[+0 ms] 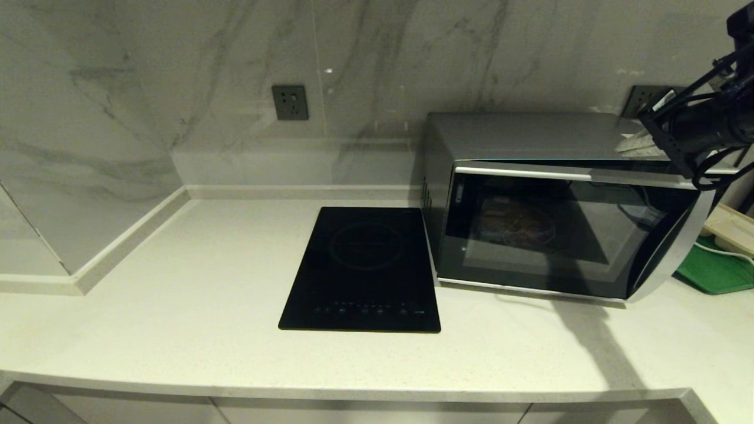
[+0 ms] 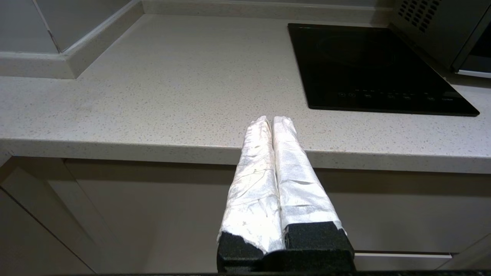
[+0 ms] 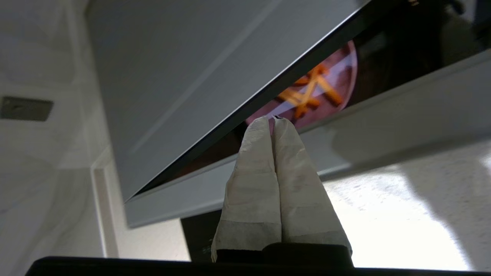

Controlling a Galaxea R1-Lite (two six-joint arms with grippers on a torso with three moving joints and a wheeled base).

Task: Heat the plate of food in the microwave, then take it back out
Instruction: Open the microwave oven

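The silver-grey microwave (image 1: 530,138) stands at the back right of the counter. Its dark glass door (image 1: 565,235) looks swung slightly out on the right side. Behind the glass the plate of food (image 1: 518,227) shows dimly; the right wrist view gives it as a lilac plate (image 3: 341,73) with orange sticks. My right arm (image 1: 701,126) hangs high beside the microwave's top right corner. My right gripper (image 3: 273,119) is shut and holds nothing, pointing towards the door. My left gripper (image 2: 272,119) is shut and empty, low in front of the counter's front edge.
A flat black induction hob (image 1: 362,268) lies just left of the microwave. A green tray (image 1: 716,271) with a white object (image 1: 730,227) on it sits to the microwave's right. Wall sockets (image 1: 290,102) are set in the marble backsplash. A raised ledge (image 1: 123,241) borders the counter's left.
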